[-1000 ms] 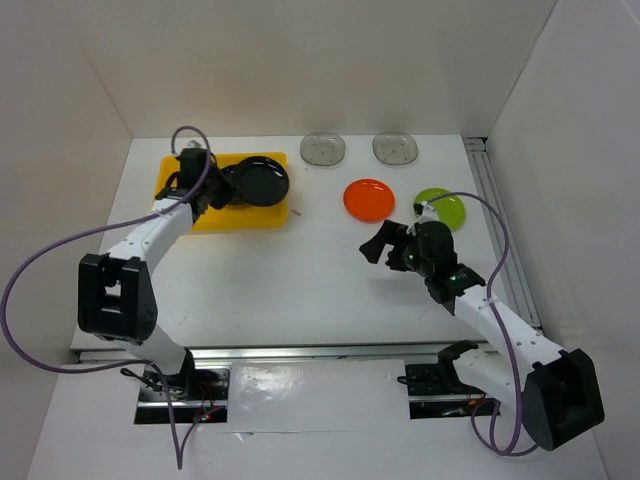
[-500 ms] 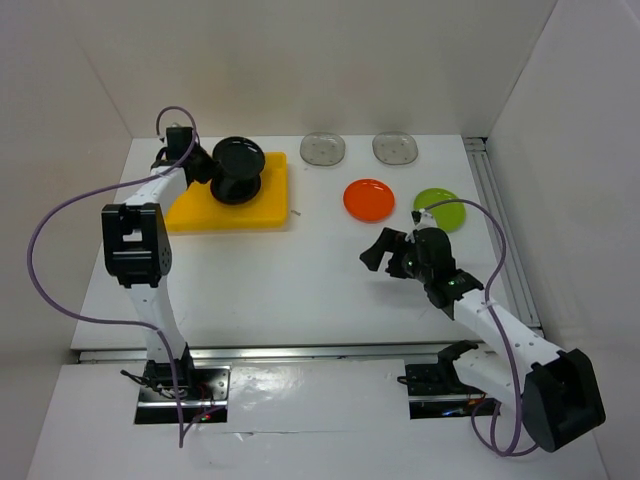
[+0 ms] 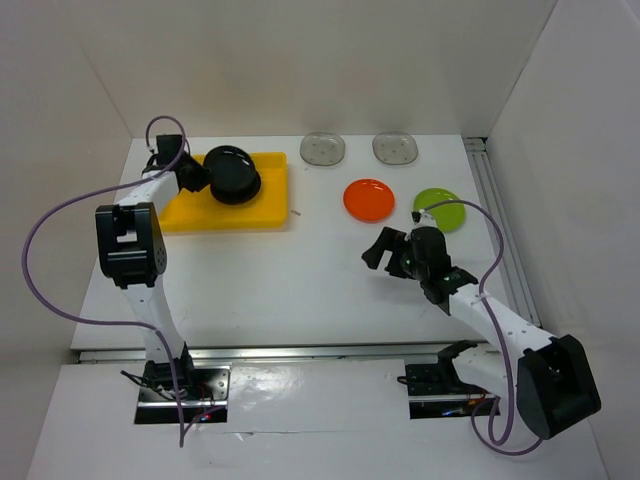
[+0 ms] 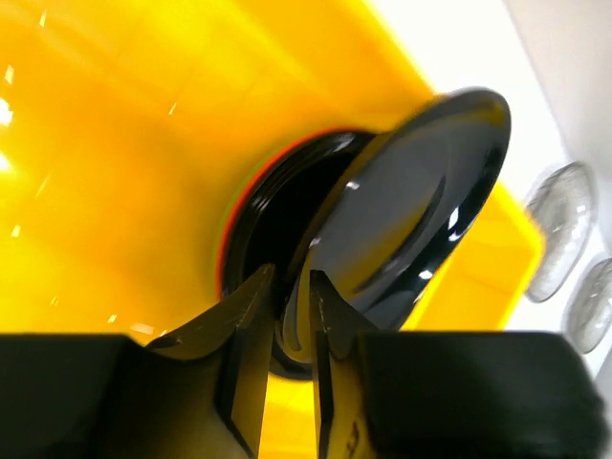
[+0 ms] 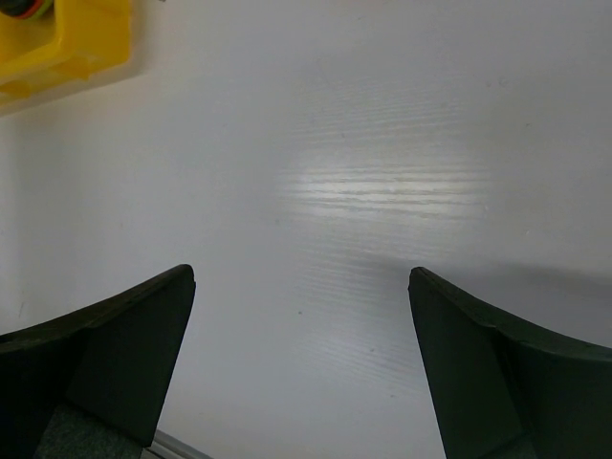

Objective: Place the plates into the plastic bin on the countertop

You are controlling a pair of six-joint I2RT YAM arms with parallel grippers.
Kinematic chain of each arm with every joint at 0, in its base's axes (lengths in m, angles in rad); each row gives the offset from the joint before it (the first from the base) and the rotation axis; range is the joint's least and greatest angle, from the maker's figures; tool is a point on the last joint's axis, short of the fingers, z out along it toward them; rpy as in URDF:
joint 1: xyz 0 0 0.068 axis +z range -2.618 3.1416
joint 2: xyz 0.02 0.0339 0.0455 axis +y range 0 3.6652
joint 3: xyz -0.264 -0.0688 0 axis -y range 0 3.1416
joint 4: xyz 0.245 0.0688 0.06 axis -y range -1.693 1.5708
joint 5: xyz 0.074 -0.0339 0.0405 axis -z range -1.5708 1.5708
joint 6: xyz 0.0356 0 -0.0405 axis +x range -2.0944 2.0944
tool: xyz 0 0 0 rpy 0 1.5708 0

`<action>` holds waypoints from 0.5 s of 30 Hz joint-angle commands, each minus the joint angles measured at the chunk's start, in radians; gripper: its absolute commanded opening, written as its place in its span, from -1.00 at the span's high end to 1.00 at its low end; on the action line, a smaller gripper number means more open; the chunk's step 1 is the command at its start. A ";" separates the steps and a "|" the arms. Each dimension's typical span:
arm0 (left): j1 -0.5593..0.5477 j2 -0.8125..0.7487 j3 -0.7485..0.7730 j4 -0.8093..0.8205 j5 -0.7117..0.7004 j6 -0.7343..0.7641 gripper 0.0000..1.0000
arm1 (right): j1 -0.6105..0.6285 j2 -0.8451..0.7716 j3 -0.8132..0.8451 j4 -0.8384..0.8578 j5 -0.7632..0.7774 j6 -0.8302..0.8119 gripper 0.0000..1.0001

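My left gripper (image 3: 197, 176) is opening around the rim of a black plate (image 3: 233, 173), which is tilted over the yellow plastic bin (image 3: 270, 205) at the back left. In the left wrist view my fingers (image 4: 251, 316) are parting around the rim of this plate (image 4: 411, 210) above a stack in the bin (image 4: 105, 143). The stack's top plate (image 4: 263, 225) is black, with orange and green rims under it. An orange plate (image 3: 368, 199), a lime green plate (image 3: 441, 208) and two translucent grey plates (image 3: 323, 148) (image 3: 396, 148) lie on the countertop (image 3: 280, 280). My right gripper (image 3: 385, 250) is open and empty over bare table, near the orange plate.
White walls close the table at the back and both sides. A metal rail (image 3: 500, 220) runs along the right edge. The right wrist view shows a corner of the bin (image 5: 67, 38) far ahead of the open gripper (image 5: 299, 282).
My left arm has swung down and to the left. The black plate has moved left over the bin and now stands tilted. My right gripper has hardly moved.
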 commanded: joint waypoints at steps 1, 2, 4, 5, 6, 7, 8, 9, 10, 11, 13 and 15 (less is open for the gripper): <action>0.007 -0.078 -0.050 0.001 0.014 -0.020 0.33 | -0.033 0.028 0.033 0.048 0.041 -0.005 -1.00; 0.007 -0.078 -0.059 0.001 0.025 -0.029 0.31 | -0.042 0.045 0.043 0.062 0.041 -0.005 -1.00; 0.007 -0.090 -0.073 0.001 0.036 -0.038 0.10 | -0.056 0.060 0.043 0.076 0.018 0.004 -1.00; 0.007 -0.101 -0.085 0.001 0.053 -0.039 -0.05 | -0.070 0.086 0.043 0.089 0.009 0.005 -1.00; 0.007 -0.101 -0.095 0.001 0.053 -0.039 -0.05 | -0.070 0.095 0.055 0.089 0.009 0.005 -1.00; 0.007 -0.101 -0.104 0.001 0.065 -0.039 -0.10 | -0.079 0.104 0.055 0.099 0.009 0.005 -1.00; 0.007 -0.124 -0.116 0.001 0.065 -0.051 -0.20 | -0.088 0.133 0.055 0.112 0.009 0.005 -1.00; 0.007 -0.136 -0.140 0.001 0.065 -0.051 -0.44 | -0.088 0.152 0.064 0.112 0.009 0.005 -1.00; 0.007 -0.148 -0.154 0.012 0.065 -0.063 -0.55 | -0.107 0.175 0.073 0.134 0.019 -0.005 -1.00; -0.004 -0.180 -0.168 0.012 0.065 -0.063 -0.64 | -0.136 0.227 0.073 0.143 0.019 -0.005 -1.00; -0.015 -0.223 -0.205 0.023 0.065 -0.063 -0.80 | -0.168 0.282 0.083 0.222 -0.008 0.018 -1.00; -0.029 -0.292 -0.214 -0.014 0.039 -0.054 -1.00 | -0.197 0.377 0.083 0.289 -0.036 0.041 -1.00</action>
